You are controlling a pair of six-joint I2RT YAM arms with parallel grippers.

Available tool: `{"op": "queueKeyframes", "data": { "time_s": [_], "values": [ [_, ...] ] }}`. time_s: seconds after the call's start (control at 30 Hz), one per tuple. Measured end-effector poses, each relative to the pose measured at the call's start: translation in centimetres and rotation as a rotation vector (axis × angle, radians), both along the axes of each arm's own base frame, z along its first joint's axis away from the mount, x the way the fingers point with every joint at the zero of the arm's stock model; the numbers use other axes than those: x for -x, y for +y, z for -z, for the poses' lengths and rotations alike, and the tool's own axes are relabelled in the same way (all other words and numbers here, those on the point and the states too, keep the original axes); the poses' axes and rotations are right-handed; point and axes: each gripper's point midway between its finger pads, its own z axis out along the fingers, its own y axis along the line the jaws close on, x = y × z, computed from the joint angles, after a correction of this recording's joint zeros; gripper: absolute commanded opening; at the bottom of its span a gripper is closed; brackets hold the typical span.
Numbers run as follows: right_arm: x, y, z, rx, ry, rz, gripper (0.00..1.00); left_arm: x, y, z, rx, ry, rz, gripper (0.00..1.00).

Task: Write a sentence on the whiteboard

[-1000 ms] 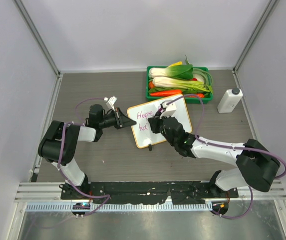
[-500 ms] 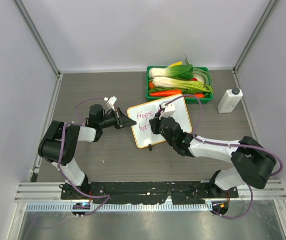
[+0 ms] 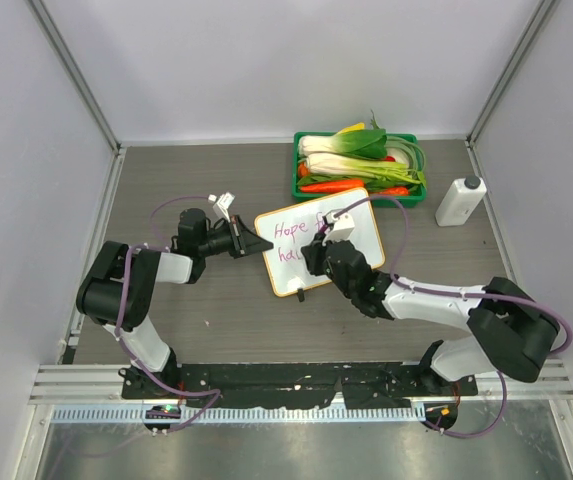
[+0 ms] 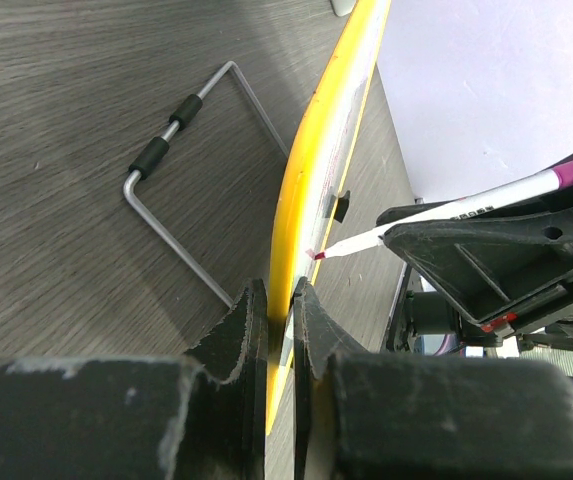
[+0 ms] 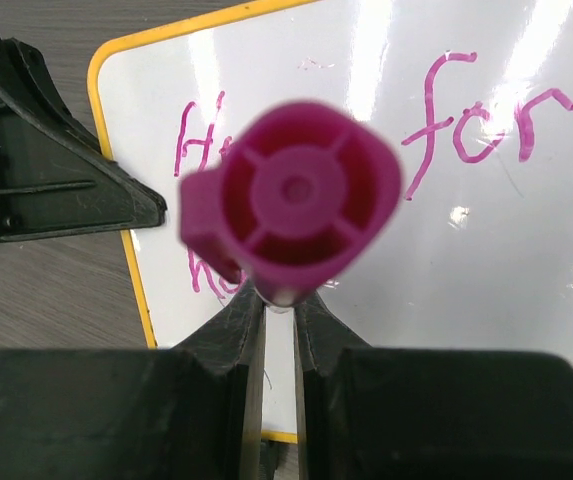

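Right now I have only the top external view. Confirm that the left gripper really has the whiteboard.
Observer: Left wrist view: the left gripper is shut on the whiteboard, one finger either side of its yellow rim.
Operator: Report the marker tip.
Observer: Same view: the marker tip touches the board's white face.
Operator: Read me the writing.
Observer: Right wrist view: the sentence shows "for" clearly on its top line; the marker, held in the right gripper, hides most of the line below.

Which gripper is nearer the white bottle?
Right. The right gripper, holding the marker over the whiteboard, is left of the bottle; the left gripper, farther left, clamps the whiteboard's edge.
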Motion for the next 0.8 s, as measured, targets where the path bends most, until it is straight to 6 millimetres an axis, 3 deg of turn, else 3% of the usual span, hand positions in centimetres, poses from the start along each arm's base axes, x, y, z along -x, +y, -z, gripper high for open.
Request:
{"op": "queueKeyframes", "data": {
  "time_s": [0.37,0.8],
  "values": [
    [1.2,-0.5,1.0,0.002,0.03,-0.028,0.02,0.0,0.0,0.0,0.0,0.0,0.0,0.0],
    [1.1,0.1,-0.2,-0.016,0.021,-0.044,0.01,0.0,0.0,0.0,0.0,-0.001,0.001,0.0]
  ]
}}
